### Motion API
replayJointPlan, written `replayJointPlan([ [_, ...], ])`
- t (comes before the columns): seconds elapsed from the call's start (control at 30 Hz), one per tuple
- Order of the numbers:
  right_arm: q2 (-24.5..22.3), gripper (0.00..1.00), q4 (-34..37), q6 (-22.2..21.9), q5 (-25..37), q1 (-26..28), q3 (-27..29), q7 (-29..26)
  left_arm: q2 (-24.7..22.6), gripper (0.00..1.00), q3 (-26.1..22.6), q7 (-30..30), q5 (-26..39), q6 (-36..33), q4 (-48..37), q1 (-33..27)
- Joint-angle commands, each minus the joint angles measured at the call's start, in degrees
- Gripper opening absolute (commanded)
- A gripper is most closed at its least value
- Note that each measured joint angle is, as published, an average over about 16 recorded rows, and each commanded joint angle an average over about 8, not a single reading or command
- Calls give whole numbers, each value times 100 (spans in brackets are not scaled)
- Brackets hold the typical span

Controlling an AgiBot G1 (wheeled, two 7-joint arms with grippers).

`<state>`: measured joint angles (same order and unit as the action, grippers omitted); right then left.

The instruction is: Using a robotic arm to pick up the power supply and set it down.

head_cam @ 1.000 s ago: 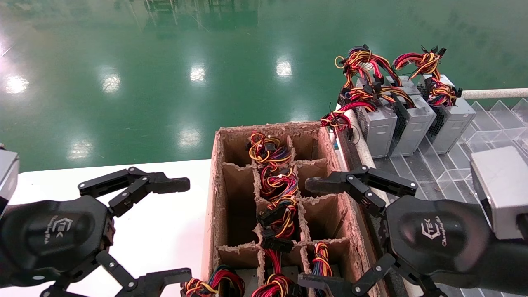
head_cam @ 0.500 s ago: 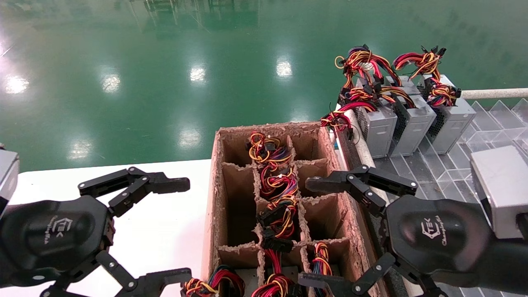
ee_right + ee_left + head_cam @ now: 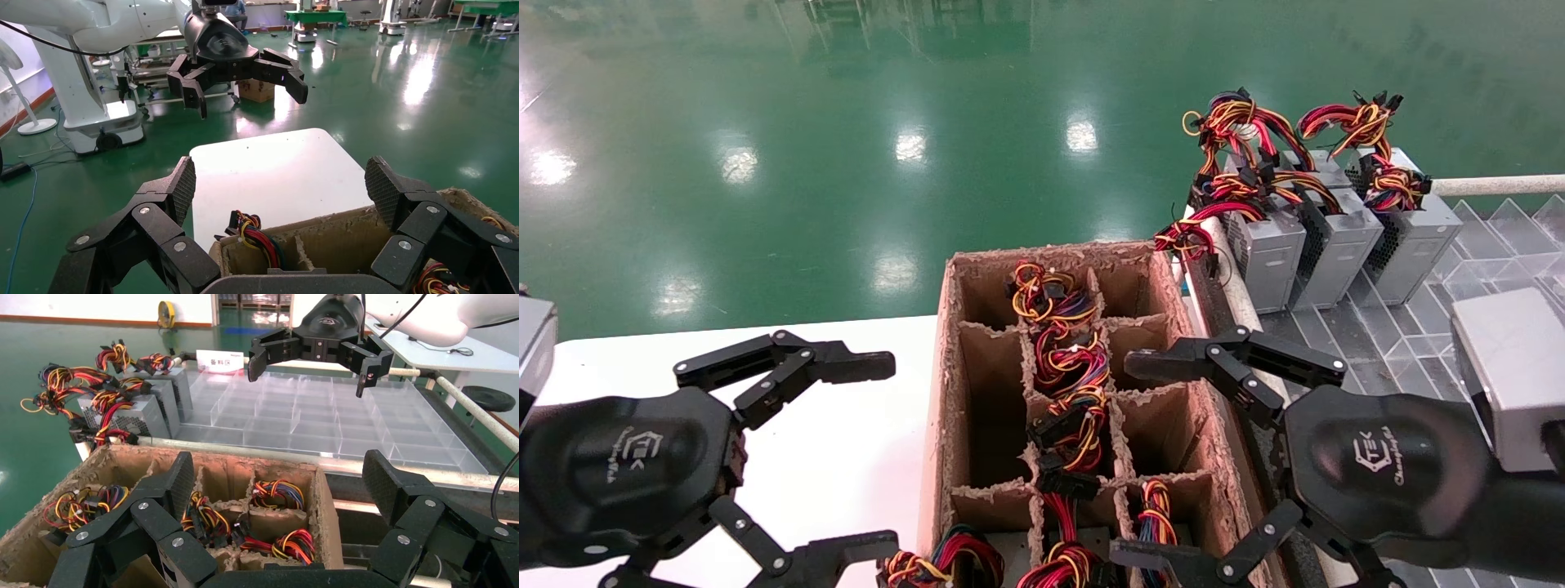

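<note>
1. A glossy green floor (image 3: 846, 122) is seen beyond the work area, with ceiling lights reflected in it.
2. A white counter (image 3: 862, 441) is seen on the robot's left, just beside a cardboard box (image 3: 944, 392).
3. A clear plastic divided tray (image 3: 1483, 261) is seen on the robot's right; its compartments show plainly in the left wrist view (image 3: 343, 416).
4. The cardboard box is split by ragged dividers into compartments. Several of them are filled with red, yellow, orange and black wire bundles (image 3: 1071, 367); the units under the wires are mostly hidden.
5. The right gripper (image 3: 1152, 457) is held over the right side of the box, above its right-hand compartments. Its jaws are spread wide and nothing is held between them.
6. The left gripper (image 3: 862, 453) is held over the white counter, just left of the box. Its jaws are likewise spread wide and empty.
7. Three silver-grey power supplies (image 3: 1328, 237) are stood side by side at the far end of the clear tray, with narrow gaps between them, their wire bundles piled on top. In the left wrist view (image 3: 131, 407) they are seen behind the far wall of the box.
</note>
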<state>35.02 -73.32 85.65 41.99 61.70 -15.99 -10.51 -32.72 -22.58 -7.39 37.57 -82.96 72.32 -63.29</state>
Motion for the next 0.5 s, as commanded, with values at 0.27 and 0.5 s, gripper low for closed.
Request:
replayJointPlan([
  [0.27, 0, 100, 0, 0, 0, 0, 0, 0, 0, 100, 0, 0, 0, 0, 0, 0],
  [0.5, 0, 100, 0, 0, 0, 0, 0, 0, 0, 100, 0, 0, 0, 0, 0, 0],
])
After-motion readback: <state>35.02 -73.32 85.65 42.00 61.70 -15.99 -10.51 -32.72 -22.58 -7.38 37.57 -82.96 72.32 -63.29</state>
